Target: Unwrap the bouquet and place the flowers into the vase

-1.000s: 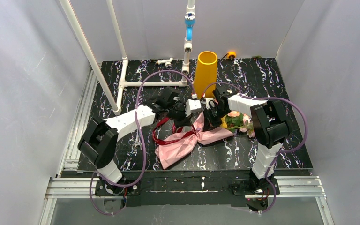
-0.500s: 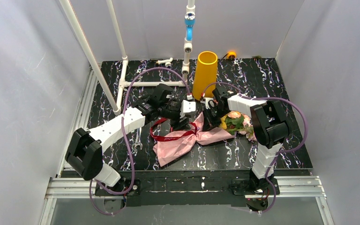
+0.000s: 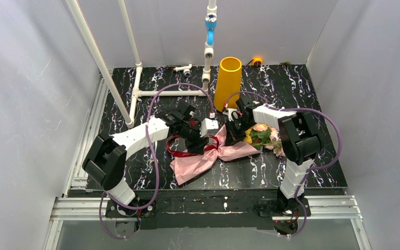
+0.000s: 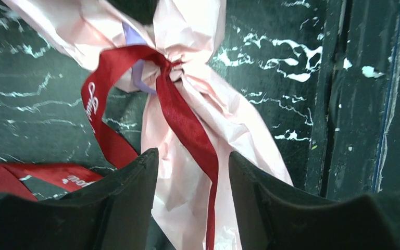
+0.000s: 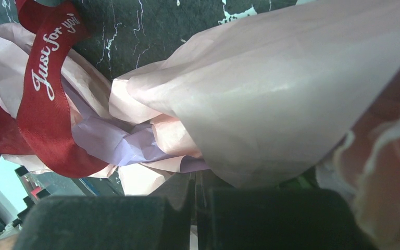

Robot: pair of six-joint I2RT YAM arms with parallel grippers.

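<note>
The bouquet (image 3: pixel 204 158) lies on the black marbled table, its pink-lilac paper (image 4: pixel 198 21) still tied at the waist by the dark red ribbon (image 4: pixel 185 120). The flowers (image 3: pixel 263 134) stick out of its right end, beside the right arm. My left gripper (image 4: pixel 192 153) hangs open just above the waist (image 3: pixel 199 142), a ribbon tail running between its fingers without touching them. My right gripper (image 5: pixel 195 177) is shut, its tips against the edge of the paper cone (image 5: pixel 271 99) near the knot (image 3: pixel 234 134). The yellow vase (image 3: pixel 228 82) stands upright behind both grippers.
A white pipe frame (image 3: pixel 135 94) stands at the back left, and a vertical pipe with a blue section (image 3: pixel 210 36) rises just left of the vase. A loose ribbon loop (image 3: pixel 179 151) lies left of the bouquet. The table's front edge (image 4: pixel 344 104) is close to the paper's tail.
My left gripper has opened and let the ribbon go, then shifted a little nearer and lower over the bouquet's waist. The ribbon loop has sagged onto the table. The right arm stays put.
</note>
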